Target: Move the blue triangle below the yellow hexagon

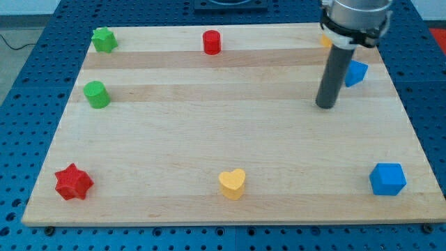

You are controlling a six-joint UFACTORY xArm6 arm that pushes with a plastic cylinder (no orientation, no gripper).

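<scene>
Near the surface's [209, 139] top right corner: no gripper, my tip [325, 106] just left of blue triangle [356, 72]; yellow hexagon [325, 41] mostly hidden. Best circling around before pushing.

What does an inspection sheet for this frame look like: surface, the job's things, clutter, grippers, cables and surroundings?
Surface: wooden board, pale planks, flat, lying on a blue perforated table.
Job's things: blue triangle near the view's top right, partly behind the rod; yellow hexagon just above it to the left, only a sliver showing behind the arm.
Clutter: green star, red cylinder, green cylinder, red star, yellow heart, blue cube.
Grippers: none fitted; my tip rests on the board left of and slightly below the blue triangle, with a small gap.
Cables: one thin dark cable at the view's left edge.
Surroundings: a pale grey area seen beyond the table at the view's top left.
</scene>
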